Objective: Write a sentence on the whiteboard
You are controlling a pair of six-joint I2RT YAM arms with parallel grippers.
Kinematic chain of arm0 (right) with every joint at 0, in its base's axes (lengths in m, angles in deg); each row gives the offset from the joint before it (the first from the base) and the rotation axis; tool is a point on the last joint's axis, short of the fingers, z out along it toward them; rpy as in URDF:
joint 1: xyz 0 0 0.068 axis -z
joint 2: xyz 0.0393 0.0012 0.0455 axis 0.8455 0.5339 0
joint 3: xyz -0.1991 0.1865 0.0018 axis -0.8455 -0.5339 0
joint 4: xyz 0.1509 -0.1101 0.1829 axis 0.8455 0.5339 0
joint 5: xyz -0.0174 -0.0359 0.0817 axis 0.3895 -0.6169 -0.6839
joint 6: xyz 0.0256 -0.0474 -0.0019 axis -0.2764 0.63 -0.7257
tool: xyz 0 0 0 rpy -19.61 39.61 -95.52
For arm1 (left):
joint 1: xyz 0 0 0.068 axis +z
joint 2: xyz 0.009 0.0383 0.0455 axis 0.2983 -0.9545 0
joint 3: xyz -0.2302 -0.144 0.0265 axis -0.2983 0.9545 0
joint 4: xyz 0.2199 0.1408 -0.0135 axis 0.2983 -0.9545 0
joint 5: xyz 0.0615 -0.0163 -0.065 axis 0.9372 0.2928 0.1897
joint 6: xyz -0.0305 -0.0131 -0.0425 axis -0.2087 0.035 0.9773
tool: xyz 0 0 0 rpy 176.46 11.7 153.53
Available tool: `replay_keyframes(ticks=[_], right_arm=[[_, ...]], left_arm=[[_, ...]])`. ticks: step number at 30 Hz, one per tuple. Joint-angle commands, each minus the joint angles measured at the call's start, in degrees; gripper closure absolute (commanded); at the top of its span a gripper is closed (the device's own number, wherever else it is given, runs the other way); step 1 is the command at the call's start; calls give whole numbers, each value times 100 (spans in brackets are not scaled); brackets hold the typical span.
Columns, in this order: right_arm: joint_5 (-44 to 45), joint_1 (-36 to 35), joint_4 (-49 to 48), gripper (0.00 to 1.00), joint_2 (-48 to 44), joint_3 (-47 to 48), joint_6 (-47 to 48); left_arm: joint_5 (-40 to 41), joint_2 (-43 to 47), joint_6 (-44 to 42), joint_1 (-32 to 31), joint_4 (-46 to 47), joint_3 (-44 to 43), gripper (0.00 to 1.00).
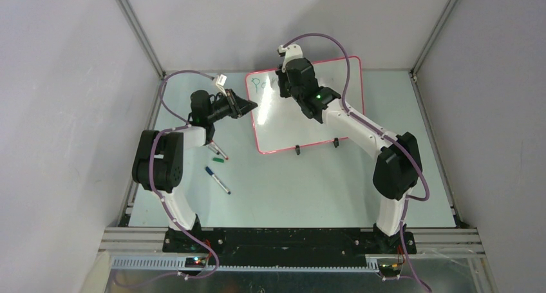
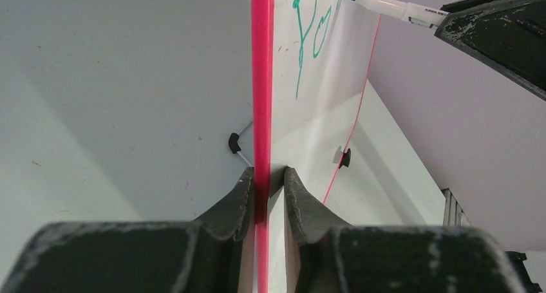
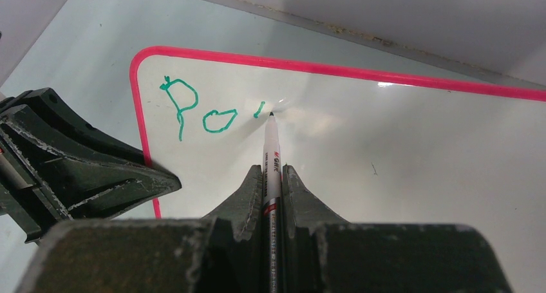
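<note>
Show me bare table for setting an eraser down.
Bare patch: table between the feet of the whiteboard and the arm bases. Crowded: the left side, with loose markers beside the left arm, and the board's top-left, where the left pincer clamps the rim and the right pincer holds a pen.

One whiteboard [image 1: 277,125] with two green letters [image 3: 179,119] and one short stroke [image 3: 259,110]. One held marker [image 3: 271,152]; two loose markers [image 1: 217,180] on the bench [image 1: 309,190].

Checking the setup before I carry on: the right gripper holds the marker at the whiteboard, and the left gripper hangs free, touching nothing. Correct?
Not quite. The left wrist view shows the left gripper clamped on the whiteboard's pink rim, not hanging free. The right gripper does hold the marker at the whiteboard.
</note>
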Motion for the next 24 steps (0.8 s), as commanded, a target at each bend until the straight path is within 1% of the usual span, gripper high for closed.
replay_keyframes(ticks=[1,24], right_arm=[[105,27,-260,100,-212,55,-49],[25,19,-162,100,1,287,-41]], left_arm=[[52,73,-268,-62,66,-141,100],[39,74,-253,-68,83,-144,100]])
